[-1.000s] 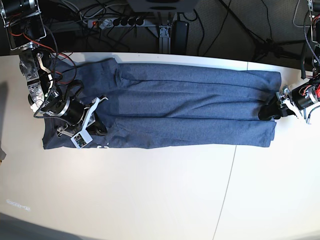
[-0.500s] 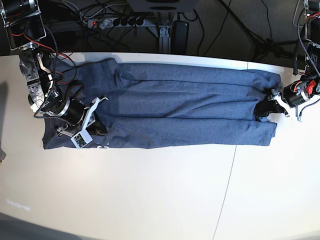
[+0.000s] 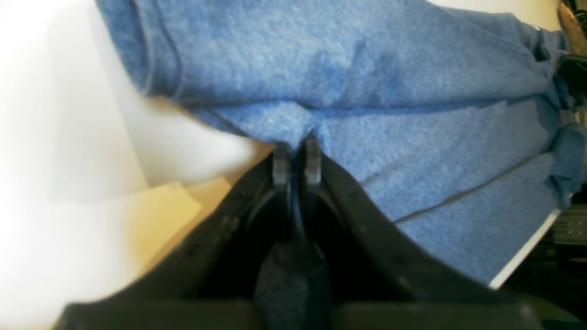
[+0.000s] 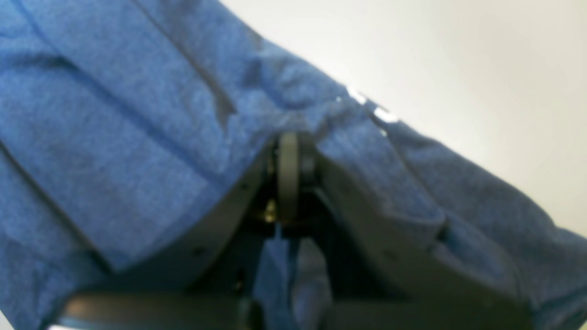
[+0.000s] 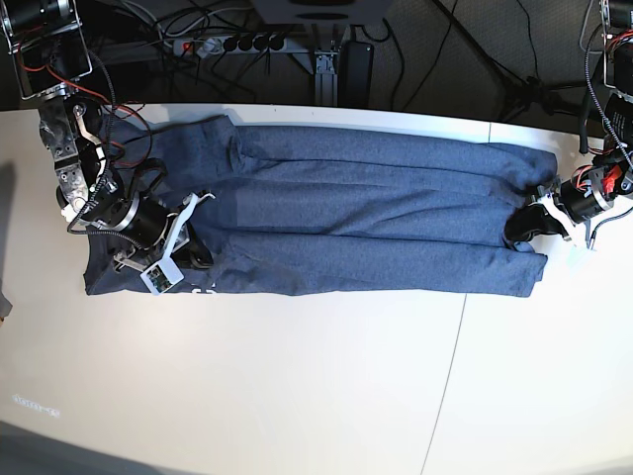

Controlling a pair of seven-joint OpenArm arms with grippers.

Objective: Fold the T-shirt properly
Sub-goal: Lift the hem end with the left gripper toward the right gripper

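The blue-grey T-shirt [image 5: 356,213] lies folded into a long band across the white table [image 5: 297,386]. A bit of white lettering peeks out at its lower left edge. My left gripper [image 5: 521,229] is at the shirt's right end, shut on a pinch of fabric; the wrist view shows the jaws [image 3: 293,160] together with cloth between them. My right gripper [image 5: 198,252] is at the shirt's left end, shut but empty, with the closed fingertips [image 4: 288,151] just over the shirt.
A power strip [image 5: 232,43], cables and stand legs lie behind the table's far edge. A thin seam [image 5: 450,366] runs across the table top, below the shirt's right part.
My left gripper has closed on the shirt's right end, bunching the cloth there. The right gripper has stayed where it was.
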